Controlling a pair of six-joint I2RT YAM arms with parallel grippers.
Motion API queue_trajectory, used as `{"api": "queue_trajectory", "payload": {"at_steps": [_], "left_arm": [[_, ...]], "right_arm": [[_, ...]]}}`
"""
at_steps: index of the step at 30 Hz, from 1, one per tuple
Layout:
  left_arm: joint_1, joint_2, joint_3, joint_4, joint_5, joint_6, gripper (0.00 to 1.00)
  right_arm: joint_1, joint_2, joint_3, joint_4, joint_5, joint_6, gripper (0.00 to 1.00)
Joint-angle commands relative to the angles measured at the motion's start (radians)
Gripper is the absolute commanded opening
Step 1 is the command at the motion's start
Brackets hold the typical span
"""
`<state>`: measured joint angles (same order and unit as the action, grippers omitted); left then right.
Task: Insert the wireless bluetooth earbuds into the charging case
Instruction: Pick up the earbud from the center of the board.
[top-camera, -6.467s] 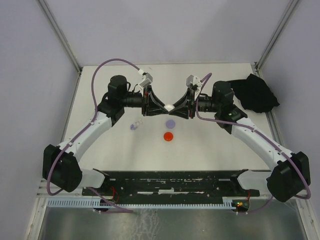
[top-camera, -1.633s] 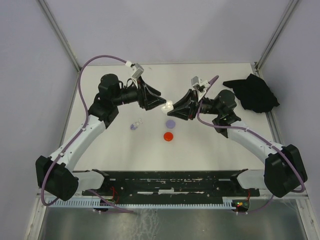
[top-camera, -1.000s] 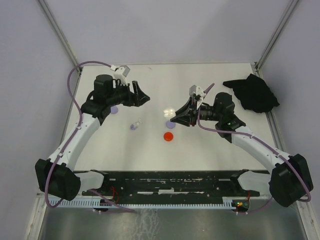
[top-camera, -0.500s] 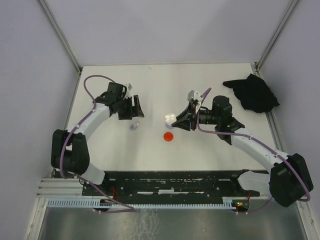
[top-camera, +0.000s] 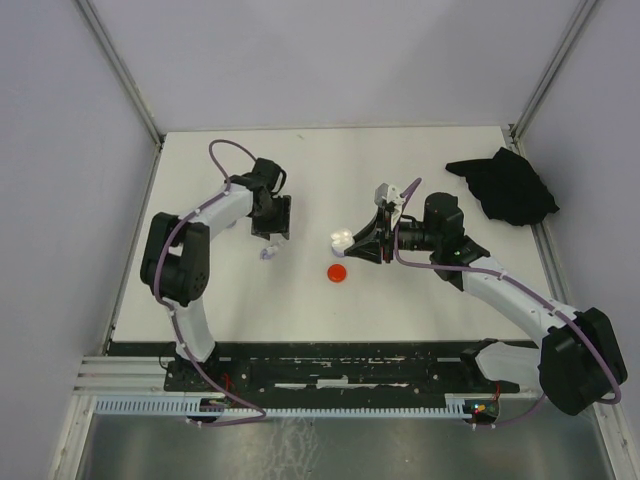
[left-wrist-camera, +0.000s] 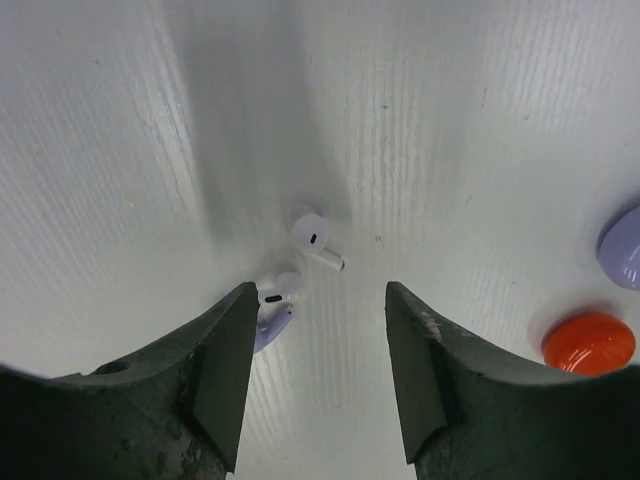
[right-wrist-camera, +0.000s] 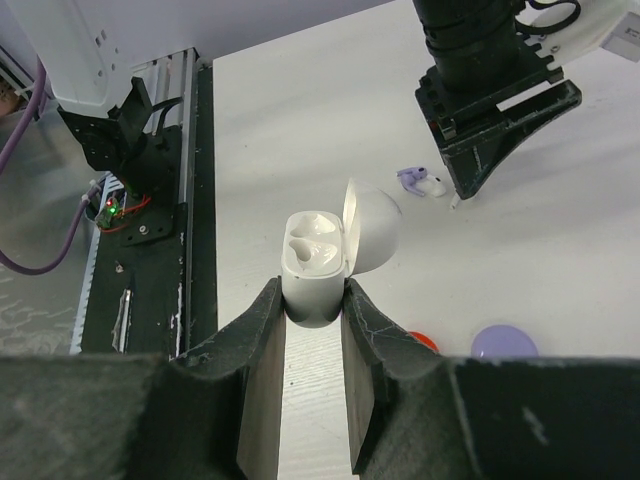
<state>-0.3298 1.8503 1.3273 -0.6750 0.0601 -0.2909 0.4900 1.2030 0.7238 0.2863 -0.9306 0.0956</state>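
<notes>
Low in its wrist view, the right gripper (right-wrist-camera: 313, 300) clenches the open charging case (right-wrist-camera: 315, 265). The left gripper (left-wrist-camera: 318, 300) hangs spread over the earbuds (left-wrist-camera: 312, 235).

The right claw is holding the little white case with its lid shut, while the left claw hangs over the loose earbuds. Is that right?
Not quite. The lid of the charging case is open, not shut: the right wrist view shows it flipped back, both wells empty. The right gripper does hold the case, and the left gripper hangs over the loose earbuds.
</notes>
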Motion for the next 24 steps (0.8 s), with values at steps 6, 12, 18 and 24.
{"api": "queue_trajectory", "payload": {"at_steps": [6, 12, 18, 24], "left_arm": [[-0.038, 0.129, 0.124, -0.055, -0.122, 0.101, 0.53], [-0.046, 0.176, 0.143, -0.055, -0.141, 0.124, 0.45], [-0.062, 0.199, 0.136, -0.064, -0.132, 0.136, 0.32], [-0.070, 0.167, 0.103, -0.061, -0.104, 0.143, 0.22]], "right_arm": [[0.004, -0.002, 0.009, 0.017, -0.003, -0.021, 0.02], [0.003, 0.001, 0.012, 0.018, -0.005, -0.018, 0.02], [0.003, -0.002, 0.012, 0.016, -0.008, -0.016, 0.02], [0.003, -0.002, 0.019, 0.026, -0.004, -0.010, 0.02]]}}
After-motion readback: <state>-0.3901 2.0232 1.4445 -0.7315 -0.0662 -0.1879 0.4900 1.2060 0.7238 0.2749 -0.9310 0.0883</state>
